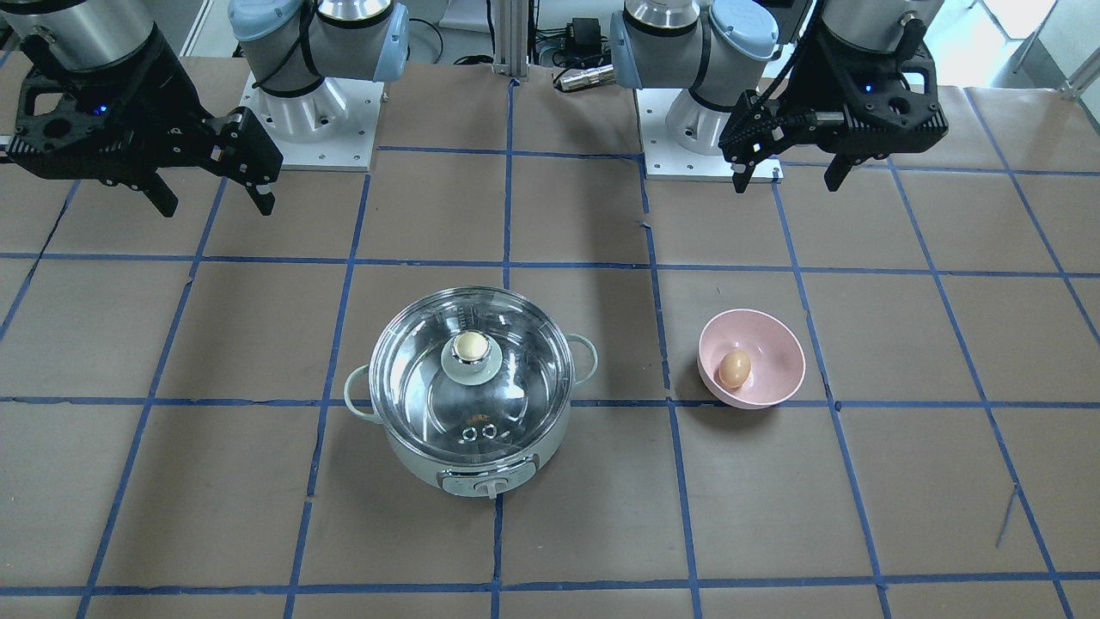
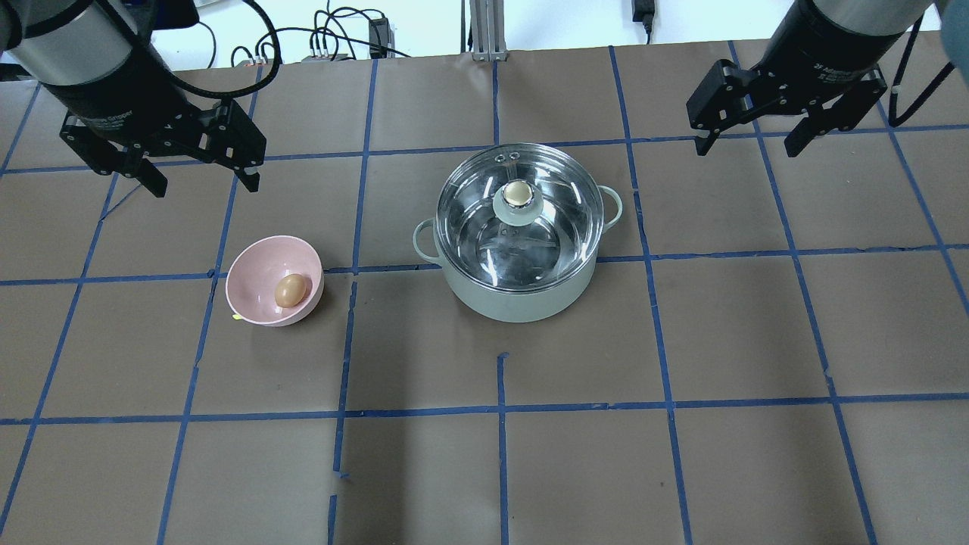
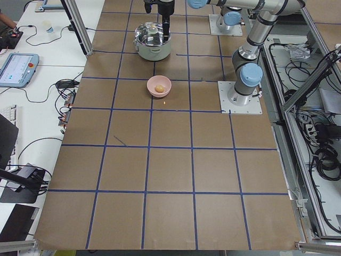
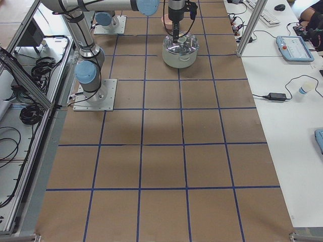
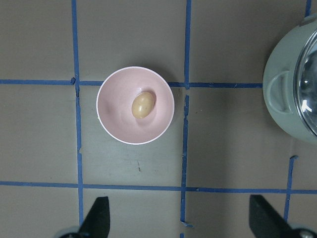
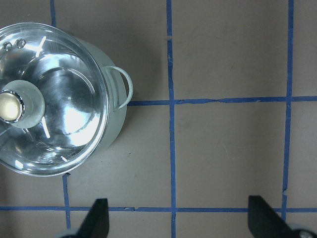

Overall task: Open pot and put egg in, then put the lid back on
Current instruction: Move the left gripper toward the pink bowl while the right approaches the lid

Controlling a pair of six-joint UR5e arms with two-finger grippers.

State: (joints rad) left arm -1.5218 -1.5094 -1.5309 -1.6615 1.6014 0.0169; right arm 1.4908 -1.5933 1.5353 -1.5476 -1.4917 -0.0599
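The mint-green pot (image 2: 522, 299) stands mid-table with its clear glass lid (image 2: 484, 227) closed on it, cream knob (image 2: 518, 193) on top. The tan egg (image 2: 290, 291) lies in a pink bowl (image 2: 253, 261) left of the pot. My left gripper (image 2: 200, 178) hangs open high above the table behind the bowl, empty. My right gripper (image 2: 749, 144) hangs open and empty behind and right of the pot. The left wrist view looks down on the egg (image 5: 142, 105) in the bowl (image 5: 114, 119); the right wrist view shows the lidded pot (image 6: 115, 126) at its left.
Brown paper with blue tape gridlines covers the table (image 2: 484, 454). The arm bases (image 1: 309, 129) sit at the robot's side. Cables and a metal post (image 2: 481, 30) lie beyond the far edge.
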